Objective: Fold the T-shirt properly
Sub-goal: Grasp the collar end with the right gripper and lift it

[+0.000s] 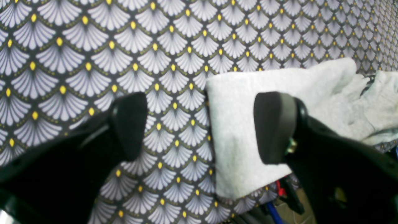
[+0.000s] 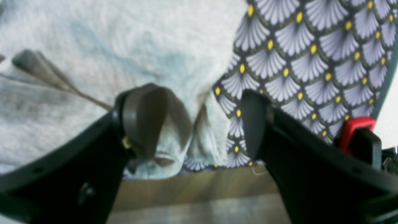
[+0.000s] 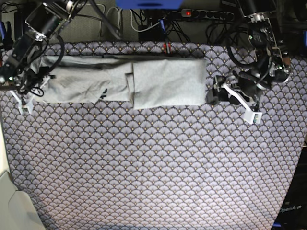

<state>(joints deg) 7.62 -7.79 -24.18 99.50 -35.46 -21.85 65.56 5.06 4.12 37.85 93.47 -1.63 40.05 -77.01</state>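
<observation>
The light grey T-shirt (image 3: 144,81) lies folded into a long strip across the far part of the patterned tablecloth (image 3: 153,163). My left gripper (image 3: 212,96) is open at the strip's right end. In the left wrist view the left gripper (image 1: 202,127) straddles the shirt's folded edge (image 1: 239,130), and one finger (image 1: 273,127) is over the cloth. My right gripper (image 3: 34,82) is open at the strip's left end. In the right wrist view the right gripper (image 2: 199,124) has a bunched shirt corner (image 2: 183,130) between its jaws, near the table's edge.
A power strip (image 3: 201,13) and cables lie behind the table's far edge. A red clamp part (image 2: 354,130) shows by the right wrist. The floor (image 2: 186,193) shows below the table's edge.
</observation>
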